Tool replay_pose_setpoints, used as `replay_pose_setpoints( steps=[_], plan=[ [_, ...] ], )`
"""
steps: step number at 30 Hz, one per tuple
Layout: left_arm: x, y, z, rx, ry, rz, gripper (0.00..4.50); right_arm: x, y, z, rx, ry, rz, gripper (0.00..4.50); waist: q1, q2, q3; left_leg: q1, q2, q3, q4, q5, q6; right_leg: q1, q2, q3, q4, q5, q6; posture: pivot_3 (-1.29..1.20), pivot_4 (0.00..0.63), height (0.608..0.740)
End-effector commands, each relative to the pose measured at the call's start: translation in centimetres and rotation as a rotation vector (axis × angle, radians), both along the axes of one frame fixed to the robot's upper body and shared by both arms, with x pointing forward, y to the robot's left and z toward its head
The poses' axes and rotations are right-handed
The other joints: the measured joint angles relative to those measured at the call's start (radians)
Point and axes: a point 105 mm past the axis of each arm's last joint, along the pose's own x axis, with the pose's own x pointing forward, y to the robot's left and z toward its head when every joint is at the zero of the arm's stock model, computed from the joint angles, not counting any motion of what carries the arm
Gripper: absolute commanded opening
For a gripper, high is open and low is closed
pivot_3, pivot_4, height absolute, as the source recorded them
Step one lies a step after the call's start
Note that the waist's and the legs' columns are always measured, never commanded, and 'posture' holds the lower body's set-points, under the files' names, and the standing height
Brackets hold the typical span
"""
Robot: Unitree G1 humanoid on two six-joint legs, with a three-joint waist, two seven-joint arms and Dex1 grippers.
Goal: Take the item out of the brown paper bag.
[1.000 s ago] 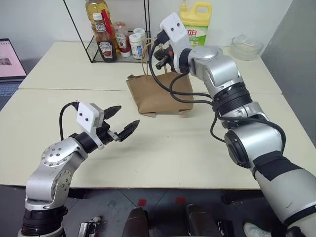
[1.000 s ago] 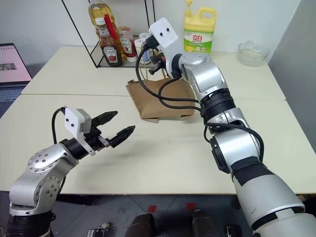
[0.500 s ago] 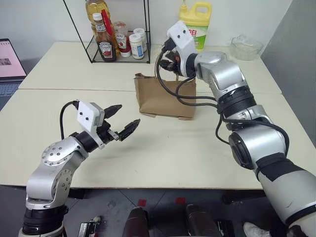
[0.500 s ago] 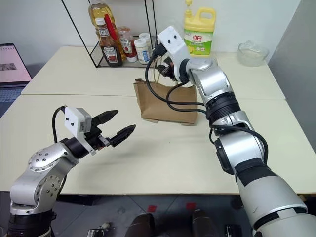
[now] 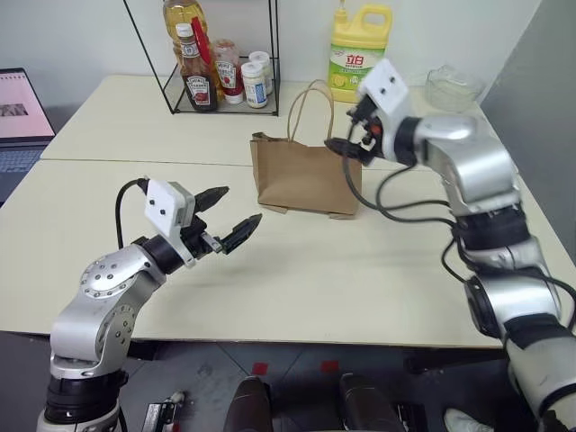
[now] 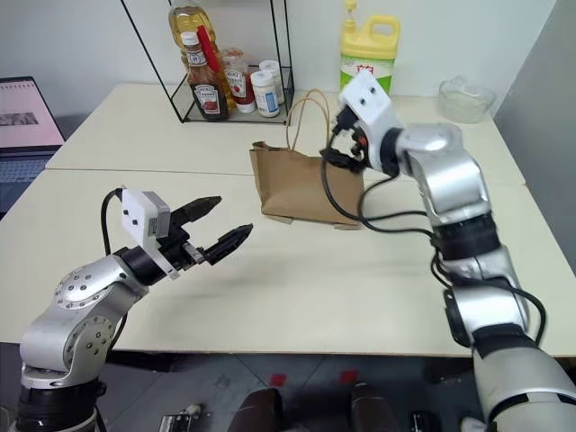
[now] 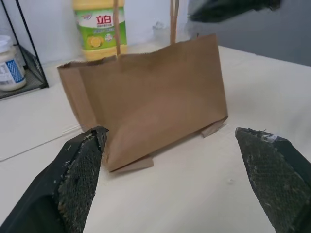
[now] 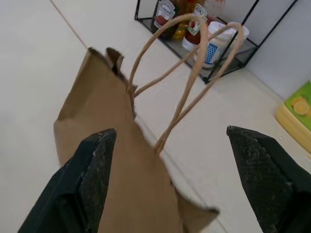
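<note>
Your left gripper (image 5: 229,218) hangs over the near table with its fingers wide apart, holding nothing, and it aims at the bag (image 5: 304,175). The bag stands upright in the middle of the table, its long side running left to right and its handles (image 5: 310,106) sticking up. Your right gripper (image 5: 346,135) is by the bag's right top corner, fingers spread and empty.

The yellow detergent jug (image 7: 99,26), at the desk's far edge, bears a label reading "立白".
</note>
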Motion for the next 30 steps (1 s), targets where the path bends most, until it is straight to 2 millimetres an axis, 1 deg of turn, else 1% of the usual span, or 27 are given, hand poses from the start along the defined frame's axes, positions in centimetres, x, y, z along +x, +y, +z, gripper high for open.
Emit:
replay_pose_setpoints(
  steps=[1, 2, 4, 5, 6, 8, 12, 14, 17, 18, 21, 25, 27, 30],
  plan=[
    [-0.1, -0.8, 2.0, -0.011, -0.062, -0.031, 4.50, -4.2, -1.2, 1.4, 0.082, -0.045, 0.044, 3.80, 0.001, 0.000, 0.000, 0.000, 0.000, -0.001, 0.000, 0.000, 0.000, 0.000, 0.000, 0.000, 0.000, 0.000, 0.000, 0.00, 0.150, 0.740],
    [0.0, -1.0, 2.2, -0.012, -0.064, -0.037, 4.50, -5.1, -1.4, 1.2, 0.105, -0.042, 0.046, 3.80, 0.002, 0.000, 0.000, 0.000, 0.000, 0.000, 0.000, 0.000, 0.000, 0.001, 0.000, 0.000, 0.000, 0.000, 0.000, 0.00, 0.150, 0.740],
    [0.3, -1.2, 2.7, -0.007, -0.079, -0.042, 4.11, -6.8, -1.7, 0.6, 0.153, -0.033, 0.050, 3.84, 0.001, 0.000, 0.000, 0.000, 0.000, -0.001, 0.001, 0.000, 0.000, 0.001, 0.000, 0.000, 0.000, 0.000, 0.000, 0.00, 0.150, 0.740],
    [0.8, -1.2, 3.2, -0.010, -0.098, -0.033, 3.94, -8.3, -1.6, -0.5, 0.168, -0.030, 0.060, 3.84, 0.000, 0.000, 0.000, 0.000, 0.000, -0.001, 0.001, 0.000, 0.000, 0.001, 0.000, 0.000, 0.000, 0.000, 0.000, 0.00, 0.150, 0.740],
    [1.5, -1.1, 3.6, -0.014, -0.112, -0.018, 3.66, -9.7, -1.4, -1.7, 0.191, -0.018, 0.058, 3.84, 0.002, -0.001, -0.001, 0.000, 0.000, -0.001, 0.001, 0.000, 0.000, 0.001, 0.000, 0.000, 0.000, 0.000, 0.000, 0.00, 0.150, 0.740],
    [2.5, -1.0, 4.2, -0.016, -0.134, -0.001, 3.06, -11.5, -1.1, -2.9, 0.234, -0.011, 0.044, 3.84, 0.008, -0.001, -0.001, 0.000, 0.000, -0.004, 0.001, 0.000, 0.000, 0.002, 0.001, -0.003, -0.001, 0.000, 0.000, 0.00, 0.150, 0.740],
    [4.4, -1.0, 5.0, 0.002, -0.152, 0.003, 1.79, -12.9, -0.3, -3.7, 0.297, -0.016, 0.003, 3.84, 0.003, -0.001, -0.001, 0.000, 0.000, -0.003, 0.001, 0.001, -0.001, 0.002, 0.001, -0.001, 0.000, 0.000, 0.000, 0.00, 0.150, 0.740],
    [5.1, -1.1, 5.3, 0.007, -0.159, -0.001, 1.20, -13.1, -0.1, -3.7, 0.308, -0.018, -0.006, 3.84, 0.004, -0.001, -0.001, 0.001, 0.000, -0.004, 0.001, 0.001, -0.002, 0.003, 0.001, -0.002, 0.000, 0.000, 0.000, 0.00, 0.150, 0.740],
    [6.9, -1.3, 6.2, -0.001, -0.176, 0.005, 0.21, -13.2, -0.2, -4.1, 0.291, -0.018, -0.038, 3.84, 0.008, -0.001, -0.001, 0.001, 0.000, -0.004, 0.001, 0.002, -0.002, 0.003, 0.001, -0.002, 0.000, 0.000, 0.000, 0.00, 0.150, 0.740],
    [7.6, -1.5, 6.6, -0.001, -0.185, 0.008, 0.03, -13.2, -0.3, -4.3, 0.282, -0.020, -0.050, 3.84, 0.009, -0.001, -0.001, 0.000, 0.000, -0.004, 0.001, 0.002, -0.002, 0.003, 0.001, -0.003, 0.000, 0.000, 0.000, 0.00, 0.150, 0.740],
    [10.4, -1.8, 8.1, 0.001, -0.215, 0.040, 0.03, -13.0, -0.4, -4.2, 0.276, -0.030, -0.071, 3.84, 0.018, -0.001, -0.001, 0.000, -0.001, -0.004, 0.001, 0.002, -0.002, 0.003, 0.001, -0.003, -0.001, 0.000, 0.000, 0.00, 0.150, 0.740],
    [14.3, -1.3, 9.4, 0.071, -0.240, 0.160, 0.03, -12.8, -0.3, -3.9, 0.273, -0.041, -0.078, 3.84, 0.018, -0.001, -0.001, 0.000, -0.001, -0.004, 0.001, 0.002, -0.002, 0.003, 0.001, -0.003, -0.002, 0.000, 0.000, 0.00, 0.150, 0.740],
    [15.8, -1.3, 10.0, 0.116, -0.245, 0.210, 0.03, -12.8, -0.3, -3.9, 0.268, -0.044, -0.075, 3.84, 0.017, -0.001, -0.001, -0.001, -0.001, -0.005, 0.001, 0.002, -0.002, 0.002, 0.001, -0.003, -0.002, 0.000, 0.000, 0.00, 0.150, 0.740],
    [17.0, -1.4, 10.6, 0.191, -0.249, 0.264, 0.03, -12.8, -0.2, -3.8, 0.259, -0.045, -0.074, 3.84, 0.015, -0.001, -0.001, -0.002, -0.002, -0.005, 0.001, 0.001, -0.001, 0.001, 0.001, -0.003, -0.002, 0.000, 0.000, 0.00, 0.150, 0.740]
  ],
)
